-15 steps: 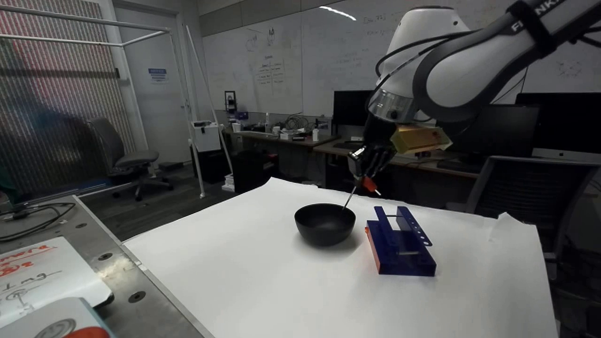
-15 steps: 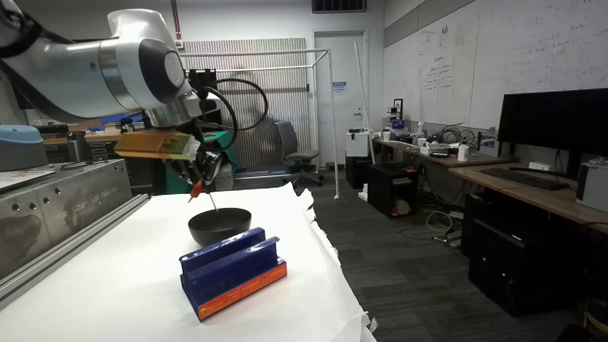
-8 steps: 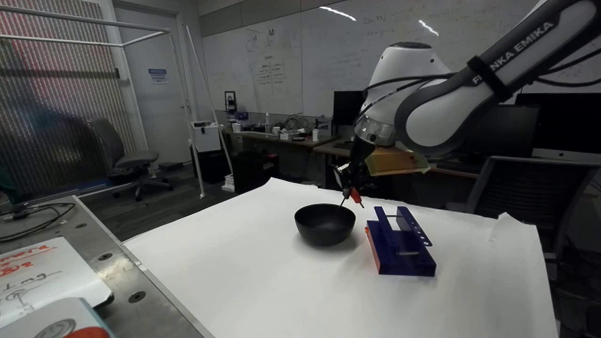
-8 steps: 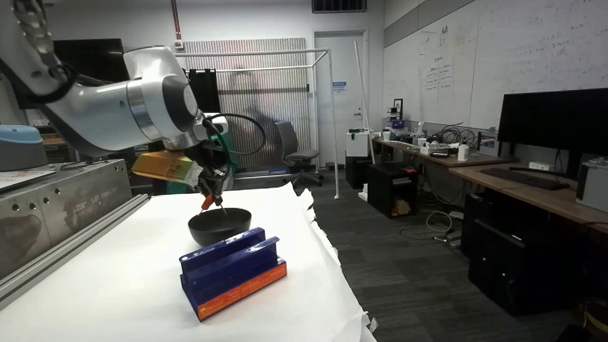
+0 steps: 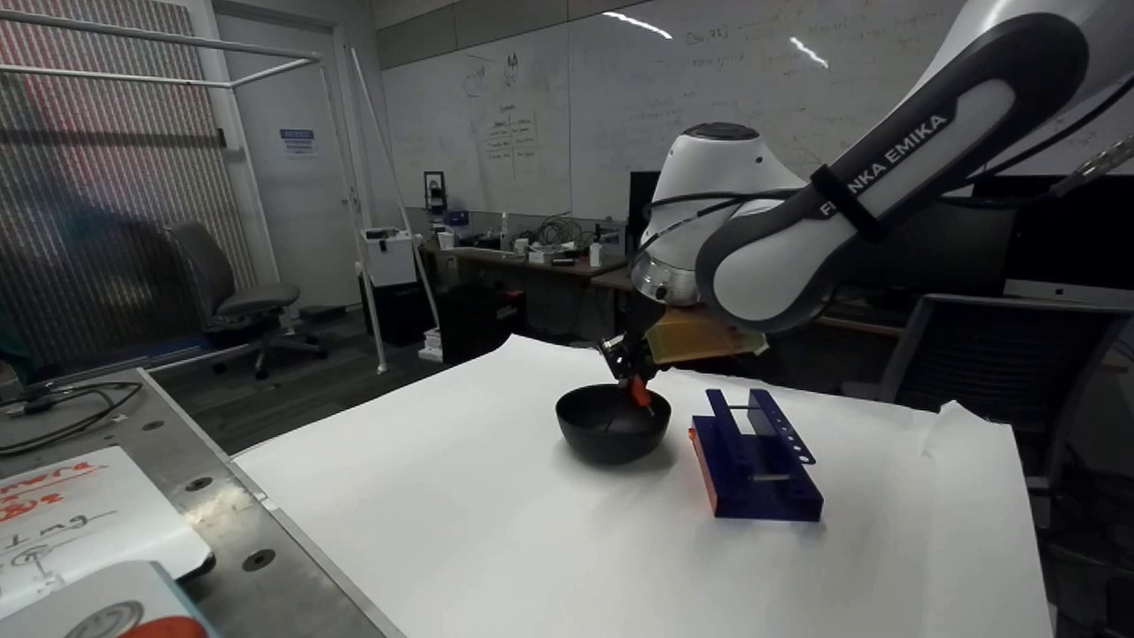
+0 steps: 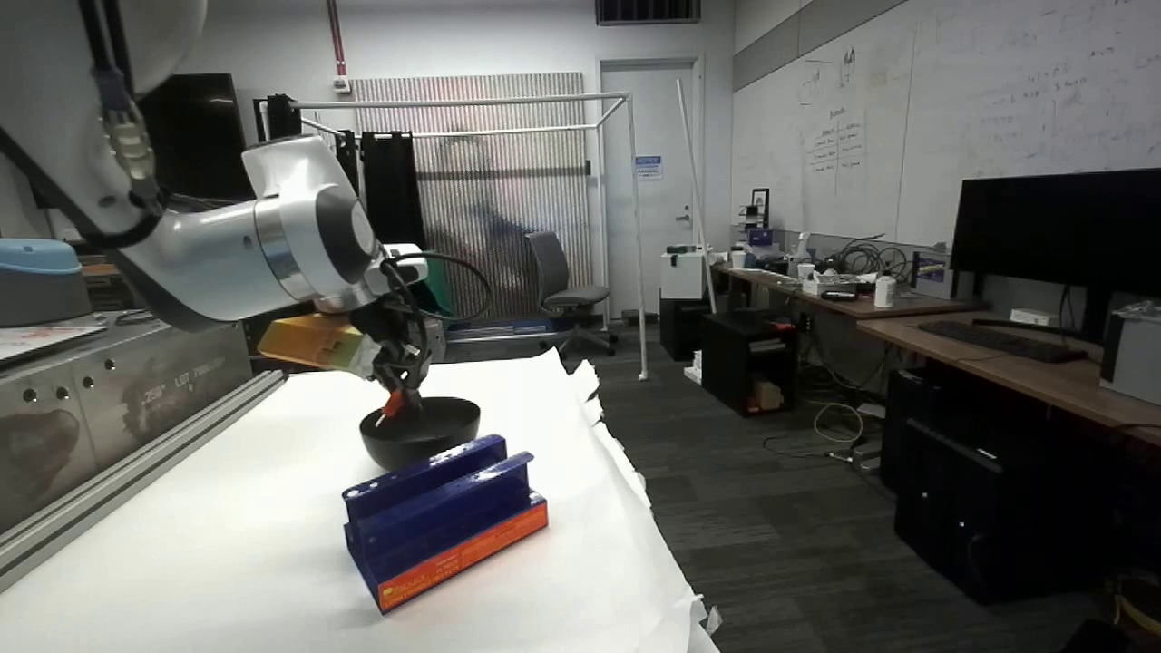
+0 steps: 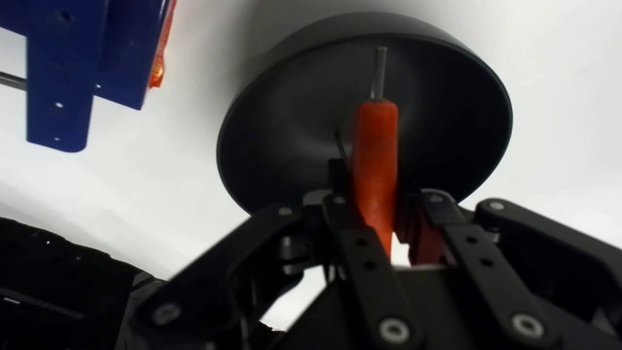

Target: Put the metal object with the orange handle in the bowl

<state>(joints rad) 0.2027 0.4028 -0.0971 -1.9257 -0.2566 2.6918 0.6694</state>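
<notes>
Where the room ends on the far side in an exterior view, one whiteboard [image 5: 638,115] hangs, faintly written on. One white-covered table [image 5: 478,532], its covering ragged at the edge. One metal bench [image 5: 230,514], on the left, drilled with round holes. One robot arm [image 5: 780,266], white and grey, lettered EMIKA, reaching in from the right in an exterior view. One office chair [image 5: 257,298], grey, on the far side. One blue block [image 5: 766,498] on the table, with two raised rails and an orange strip along one side. One bowl [image 5: 611,447], round, black, upright on the table, left of the blue block in an exterior view, near it but apart. One amber block [image 5: 704,341], translucent, at the arm's wrist. One gripper [image 7: 374,182], black, low over the bowl, its fingers [image 7: 339,174] clenched on the next item. One metal object with the orange handle [image 7: 375,146], held tilted between those fingers, its shaft end at the bowl's mouth in both exterior views; whether it touches the bowl's inside, I cannot tell from where I stand. One thin rod [image 7: 341,144], dark, just beside a finger in the wrist view and seen against the bowl's inside; whether it belongs to that object, I cannot tell.
</notes>
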